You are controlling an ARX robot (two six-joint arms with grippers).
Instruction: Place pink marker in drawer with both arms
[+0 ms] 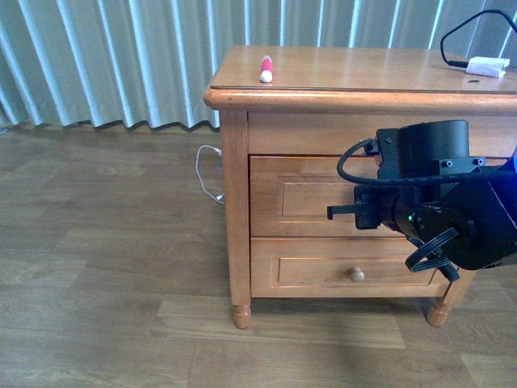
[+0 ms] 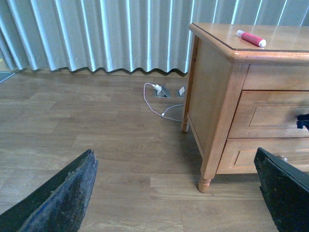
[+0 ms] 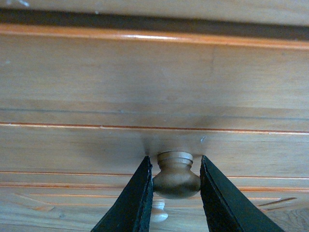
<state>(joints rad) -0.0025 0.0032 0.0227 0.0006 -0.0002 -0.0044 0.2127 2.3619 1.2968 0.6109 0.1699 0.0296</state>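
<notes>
Two fingers of the right gripper are pinching the rounded knob of the drawer, risking slipping off it in the pull, while the left gripper is hanging spread and the pink marker is lying atop the nightstand.

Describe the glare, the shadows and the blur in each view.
Front view: bright streaks show through the curtain, and a pale sheen lies on the nightstand top. Left wrist view: the left gripper looks dark and slightly soft, the pink marker sharp. Right wrist view: a grey shadow spreads over the drawer around the knob that the right gripper clasps.
</notes>
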